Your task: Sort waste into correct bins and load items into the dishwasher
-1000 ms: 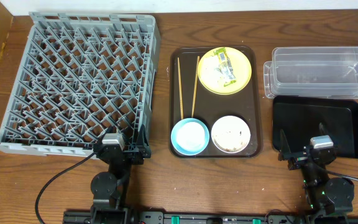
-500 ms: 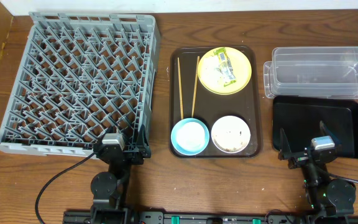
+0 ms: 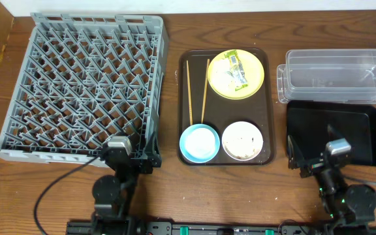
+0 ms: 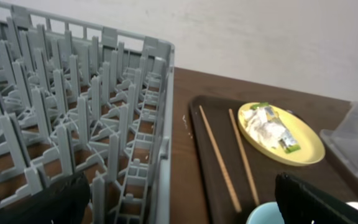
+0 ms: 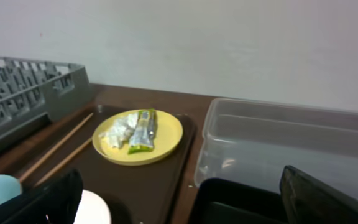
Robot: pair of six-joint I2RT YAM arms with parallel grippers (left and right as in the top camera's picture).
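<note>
On the brown serving tray (image 3: 266, 98) a yellow plate (image 3: 253, 81) holds a yellow-green wrapper (image 3: 236, 69) and a white tissue (image 3: 219, 76). Two chopsticks (image 3: 197, 88) lie left of it. A light blue bowl (image 3: 198, 143) and a white bowl (image 3: 242, 140) with rice-like scraps sit at the tray's front. The grey dish rack (image 3: 83, 85) stands at left. The clear tub (image 3: 335, 75) and black tray (image 3: 335, 130) are at right. My left gripper (image 3: 128, 158) is open by the rack's front right corner. My right gripper (image 3: 315, 156) is open over the black tray's front edge. The cup is out of view.
The rack's near wall (image 4: 160, 168) stands close to my left gripper (image 4: 179, 205). In the right wrist view the plate (image 5: 166, 140) and clear tub (image 5: 291, 143) lie ahead of my right gripper (image 5: 179, 199). A white wall runs behind the table.
Both arms have shifted slightly: the left gripper barely moved, and the right gripper moved a little left and forward. Nothing on the table moved.
</note>
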